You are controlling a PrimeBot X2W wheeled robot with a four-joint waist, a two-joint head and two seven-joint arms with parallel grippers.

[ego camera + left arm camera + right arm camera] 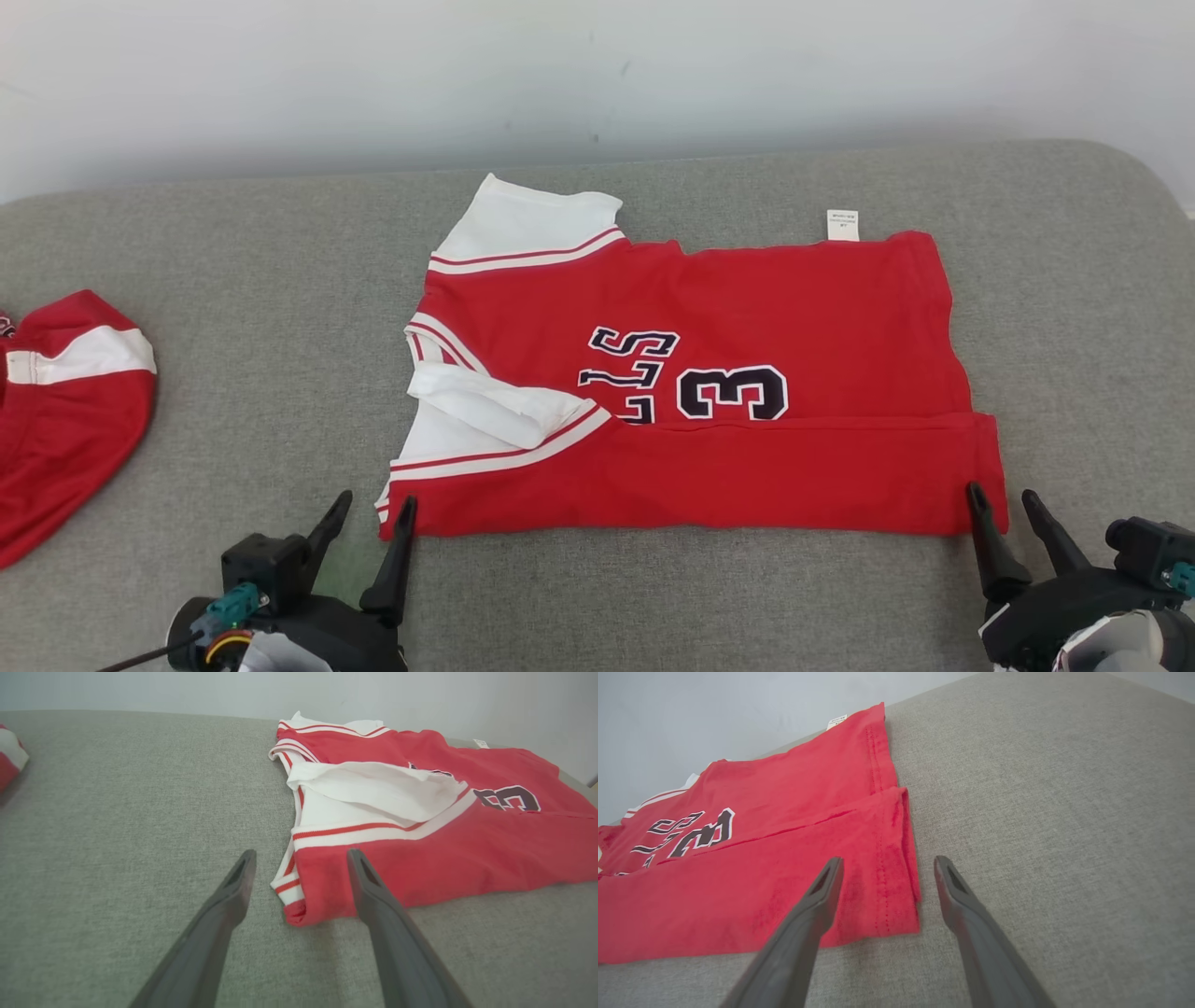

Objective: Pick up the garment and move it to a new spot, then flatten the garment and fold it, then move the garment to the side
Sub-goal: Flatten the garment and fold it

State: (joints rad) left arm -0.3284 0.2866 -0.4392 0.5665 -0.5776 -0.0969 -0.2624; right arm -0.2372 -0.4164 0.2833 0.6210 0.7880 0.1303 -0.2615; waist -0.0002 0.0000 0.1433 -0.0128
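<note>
A red jersey with white sleeves and dark lettering lies flat on the grey cushion, its near long edge folded over onto the front. My left gripper is open at the jersey's near left corner, one finger over the cloth and one over bare cushion. At the near right corner my right gripper is open too, straddling the hem edge. Neither holds any cloth. The jersey and its fold appear in both wrist views.
A second red and white garment lies bunched at the cushion's left edge, also visible as a garment corner. A pale wall stands behind the grey cushion. A white label sticks out at the jersey's far edge.
</note>
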